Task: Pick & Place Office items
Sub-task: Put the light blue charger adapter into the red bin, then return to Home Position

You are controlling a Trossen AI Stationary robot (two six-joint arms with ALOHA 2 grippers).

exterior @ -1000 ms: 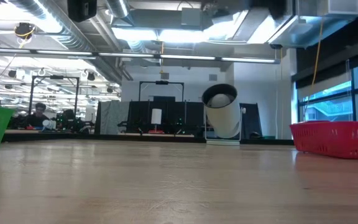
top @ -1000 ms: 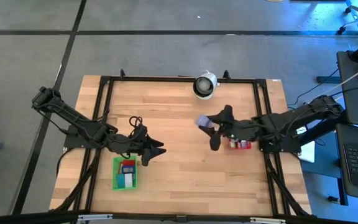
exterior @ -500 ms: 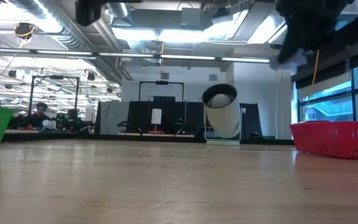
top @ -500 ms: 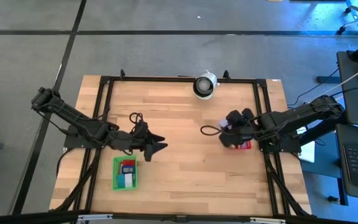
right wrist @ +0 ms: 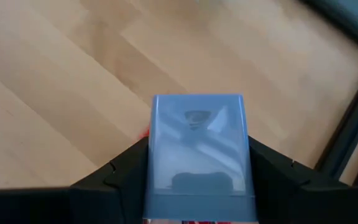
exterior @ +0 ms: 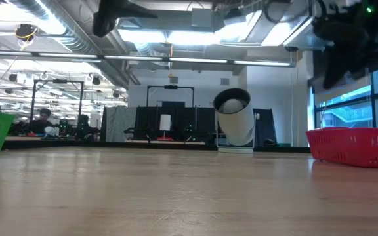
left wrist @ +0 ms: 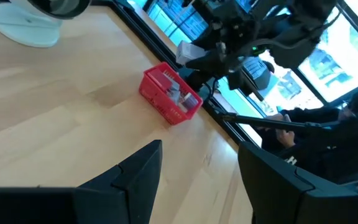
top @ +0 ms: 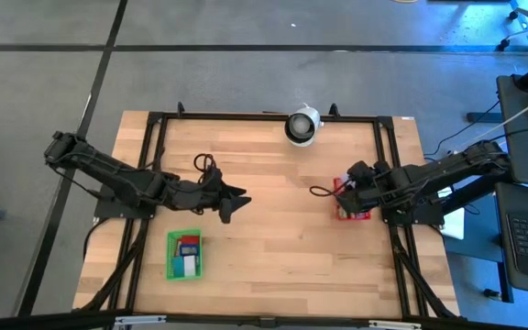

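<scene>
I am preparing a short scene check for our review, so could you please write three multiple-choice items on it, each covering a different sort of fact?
1. Where is the right end effector?
A. Over the red bin
B. Over the green bin
C. Beside the round device

2. What colour is the block between the right end effector's fingers?
A. Yellow
B. Light blue
C. Black

3. What is the state of the left end effector?
A. Shut on a block
B. Open and empty
C. Resting inside the green bin

Answers:
1 A: in the high view the right end effector hangs over the red bin, far from the green bin.
2 B: the right wrist view shows a light blue block clamped between the fingers.
3 B: the left wrist view shows the left end effector with spread fingers and only table between them.
</scene>
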